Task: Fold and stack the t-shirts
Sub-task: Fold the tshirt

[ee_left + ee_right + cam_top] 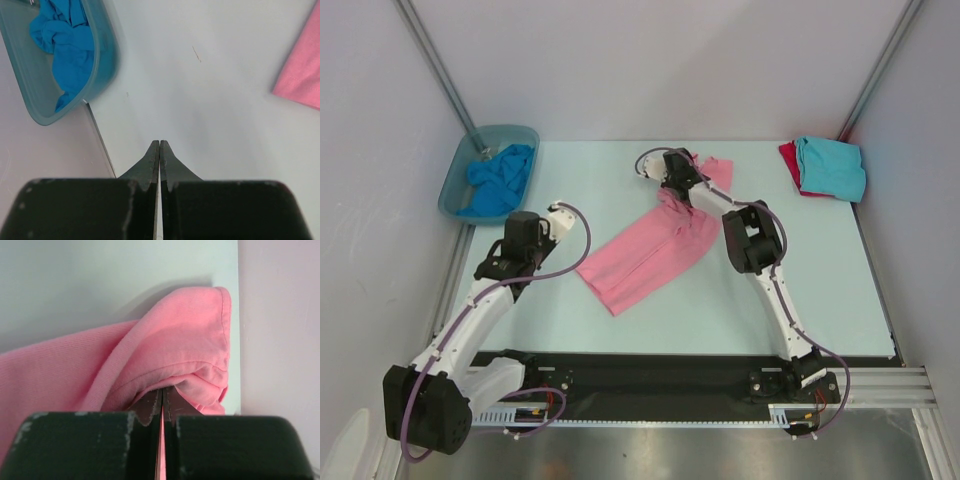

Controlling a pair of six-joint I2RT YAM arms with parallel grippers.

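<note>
A large pink t-shirt [650, 255] lies partly folded across the middle of the table. My right gripper [692, 192] is shut on its far end, near a sleeve. In the right wrist view the pink cloth [165, 340] bunches over the closed tips of the right gripper [162, 390]. A turquoise t-shirt [832, 165] lies folded on a red one [788, 158] at the back right. A brighter blue t-shirt [500, 175] sits crumpled in the tub [455, 185]. My left gripper [525, 218] hangs shut and empty left of the pink shirt; the left gripper [159, 144] has only bare table ahead.
The translucent tub [102, 55] holding the blue shirt [65, 45] stands at the table's back left corner. A corner of the pink shirt [302, 70] shows at the right of the left wrist view. Grey walls close in the table on three sides.
</note>
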